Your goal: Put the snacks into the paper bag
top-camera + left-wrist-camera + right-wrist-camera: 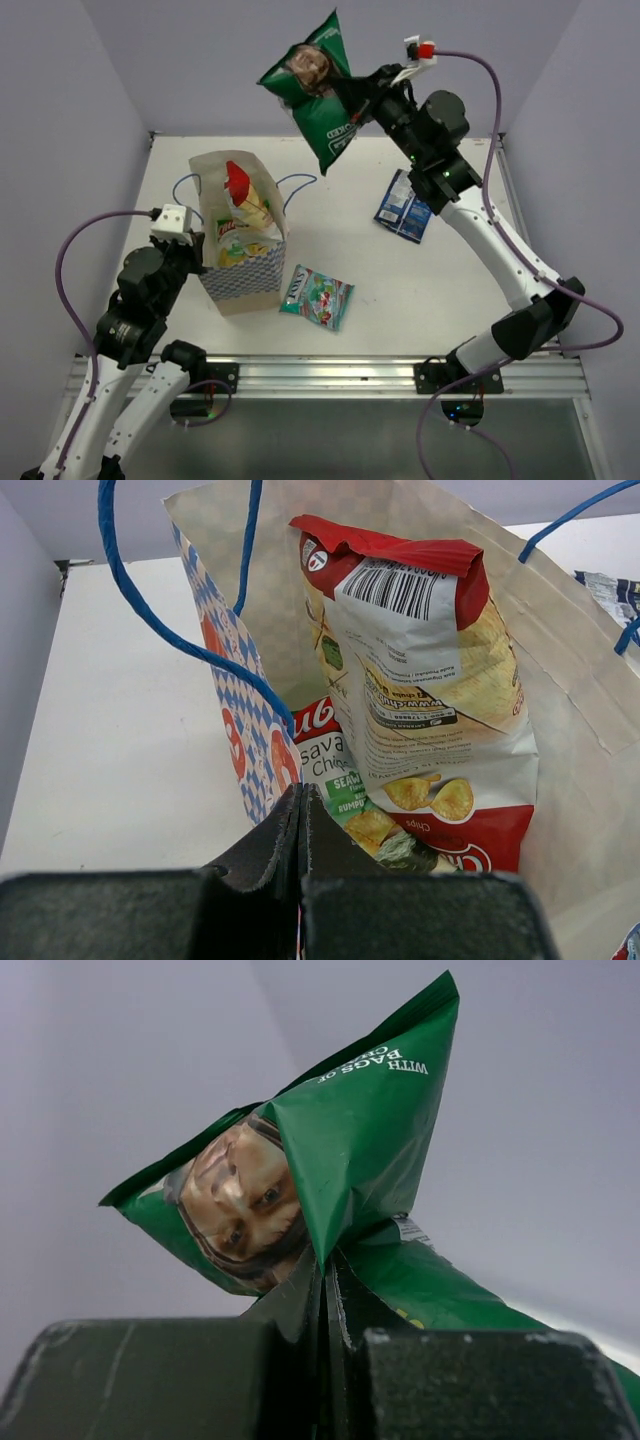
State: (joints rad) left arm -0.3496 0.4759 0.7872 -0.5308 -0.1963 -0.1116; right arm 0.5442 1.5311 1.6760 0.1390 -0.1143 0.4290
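The paper bag (240,275) stands upright at the left of the table with a red Chuba packet (243,205) and a green Chuba packet (236,250) inside it. My left gripper (300,800) is shut on the bag's left rim; both packets show inside, the red one (430,680) and the green one (350,780). My right gripper (327,1270) is shut on the dark green chips packet (360,1140) and holds it high in the air (320,90), up and to the right of the bag. The teal candy pack (317,296) and the dark blue pack (404,206) lie on the table.
The bag's blue string handles (297,181) stick out on both sides. White walls enclose the table on the left, back and right. A metal rail (330,375) runs along the near edge.
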